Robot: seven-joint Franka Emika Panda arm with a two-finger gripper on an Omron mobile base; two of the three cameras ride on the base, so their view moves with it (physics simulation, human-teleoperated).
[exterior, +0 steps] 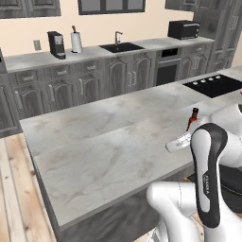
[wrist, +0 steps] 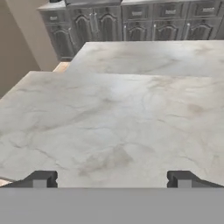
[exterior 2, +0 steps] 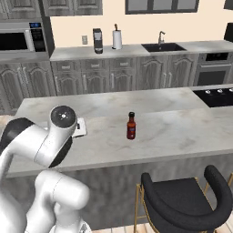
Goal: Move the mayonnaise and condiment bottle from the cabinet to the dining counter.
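The condiment bottle (exterior: 193, 118) (exterior 2: 131, 126), slim and dark red with a black cap, stands upright on the pale marble dining counter (exterior: 94, 142) (exterior 2: 173, 123) (wrist: 113, 109). My gripper (wrist: 111, 179) is open, its fingertips (wrist: 41, 179) wide apart over bare marble with nothing between them. The white hand (exterior: 175, 142) (exterior 2: 81, 127) hovers low over the counter, apart from the bottle and partly hidden by my arm. The mayonnaise is out of view. Dark grey upper wall cabinets (exterior: 28, 7) (exterior 2: 73, 7) line the back wall; I cannot tell which one is the task's cabinet.
A black cooktop (exterior: 212, 85) (exterior 2: 216, 96) lies at the counter's far right. A black stool (exterior 2: 182, 195) stands in front of the counter. On the back worktop are a coffee machine (exterior: 56, 45), a paper towel roll (exterior: 76, 41), a sink (exterior: 120, 47) and a black oven (exterior: 183, 29).
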